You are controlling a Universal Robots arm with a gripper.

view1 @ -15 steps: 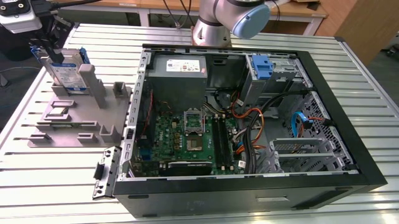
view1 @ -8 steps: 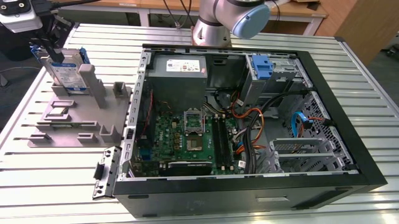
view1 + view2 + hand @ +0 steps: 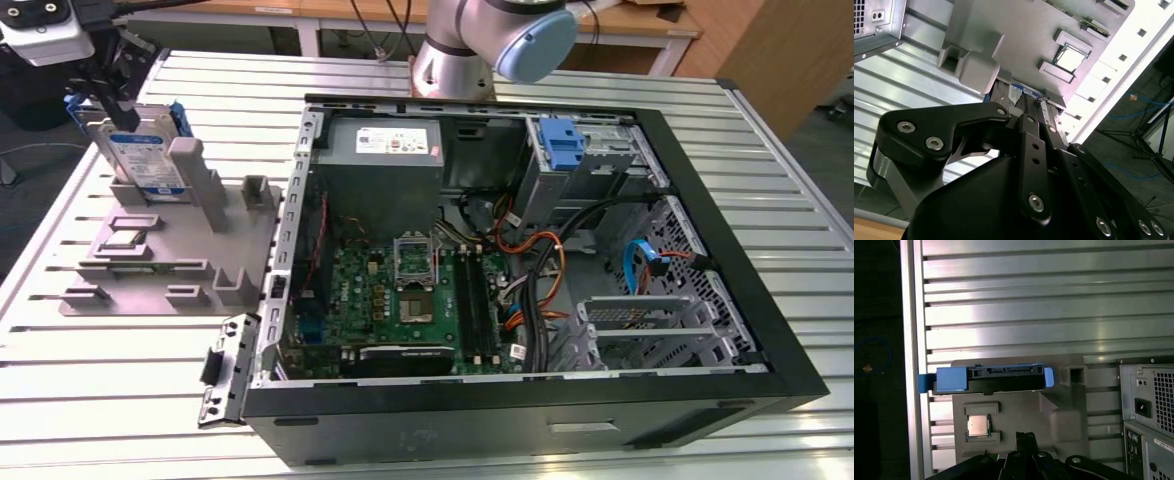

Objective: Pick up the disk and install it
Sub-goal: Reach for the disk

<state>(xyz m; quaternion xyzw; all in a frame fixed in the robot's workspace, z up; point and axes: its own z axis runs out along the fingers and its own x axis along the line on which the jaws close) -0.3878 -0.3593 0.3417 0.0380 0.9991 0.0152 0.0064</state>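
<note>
The disk (image 3: pixel 140 155) stands on edge in a slot of the grey holder (image 3: pixel 147 270) at the exterior view's left, with its white-and-blue label facing front and a blue bracket along its edges. In the first wrist view I look down on the disk's (image 3: pixel 989 379) narrow edge. My gripper (image 3: pixel 118 112) hangs over the disk's top end, apart from it. In both wrist views the black fingers lie close together, and the gripper (image 3: pixel 1027 436) (image 3: pixel 1036 107) looks shut with nothing in it. The disk's label (image 3: pixel 1016 92) shows just beyond the tips.
The open computer case (image 3: pixel 747 330) lies at the exterior view's right, with the motherboard (image 3: pixel 407 300), a grey power supply (image 3: pixel 380 145) and a blue-tabbed drive bay (image 3: pixel 561 145) at its far side. A small chip (image 3: pixel 978 425) sits in the holder. The ribbed metal table (image 3: pixel 107 400) carries everything.
</note>
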